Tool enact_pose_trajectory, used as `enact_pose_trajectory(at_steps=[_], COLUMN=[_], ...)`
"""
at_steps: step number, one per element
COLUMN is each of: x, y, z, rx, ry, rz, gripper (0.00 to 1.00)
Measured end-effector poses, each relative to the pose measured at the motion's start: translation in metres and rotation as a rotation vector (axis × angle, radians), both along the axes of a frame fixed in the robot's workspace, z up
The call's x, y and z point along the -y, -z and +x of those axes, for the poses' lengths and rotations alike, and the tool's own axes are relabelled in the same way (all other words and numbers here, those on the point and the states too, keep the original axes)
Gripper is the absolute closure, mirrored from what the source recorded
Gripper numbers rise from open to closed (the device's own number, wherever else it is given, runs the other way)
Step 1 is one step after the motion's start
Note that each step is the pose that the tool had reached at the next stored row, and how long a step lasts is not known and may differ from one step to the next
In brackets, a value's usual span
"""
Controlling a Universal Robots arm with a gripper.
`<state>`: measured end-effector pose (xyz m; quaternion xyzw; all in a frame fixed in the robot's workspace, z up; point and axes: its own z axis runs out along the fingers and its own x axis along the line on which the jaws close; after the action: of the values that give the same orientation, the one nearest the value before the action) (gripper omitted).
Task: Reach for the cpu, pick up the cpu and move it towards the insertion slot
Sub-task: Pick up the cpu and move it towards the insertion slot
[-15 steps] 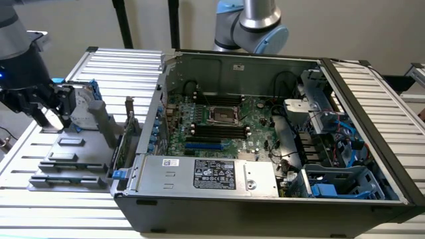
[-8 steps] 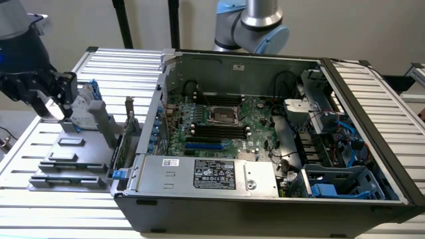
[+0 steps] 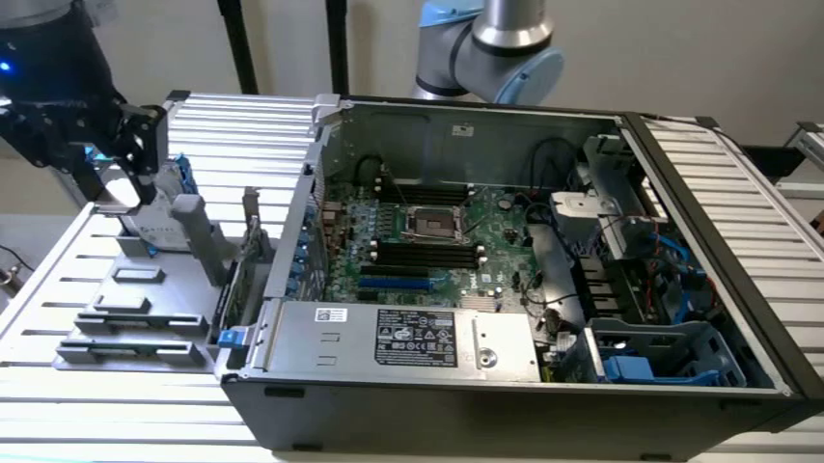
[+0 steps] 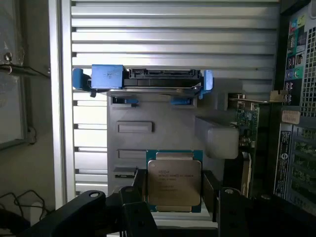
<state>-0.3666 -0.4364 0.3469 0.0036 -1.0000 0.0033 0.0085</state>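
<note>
The gripper [image 4: 174, 193] holds the cpu between its fingers [image 4: 134, 198], lifted clear of the grey holder [image 4: 163, 126] beside the computer case [image 4: 296, 158]; the chip looks small, light, stiff and easy to hurt, so it is best held by its side edges.

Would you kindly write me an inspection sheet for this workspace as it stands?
Surface: slatted metal table carrying a grey tray and an open computer case.
Job's things: cpu lifted above the tray, metal top up; slot on the motherboard inside the case, appears empty.
Clutter: hard drive in a blue frame on the tray beyond the cpu.
Grippers: gripper over the tray, holding the cpu, well away from the slot.
Cables: black cables looping inside the case.
Surroundings: arm behind the case; pale wall.
</note>
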Motion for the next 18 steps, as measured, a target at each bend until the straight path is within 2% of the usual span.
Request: enact_pose_trajectory(at_steps=[4,11,18], x=[-0.0001,-0.0004,-0.0009], y=[-0.0121,-0.0275,-0.0348], z=[0.018,0.049,0.08], rx=[-0.001,-0.0013,-0.0014], ry=[0.0,0.0,0.0], rz=[0.0029,0.0094,0.0186], gripper=[0.45,0.45,0.45])
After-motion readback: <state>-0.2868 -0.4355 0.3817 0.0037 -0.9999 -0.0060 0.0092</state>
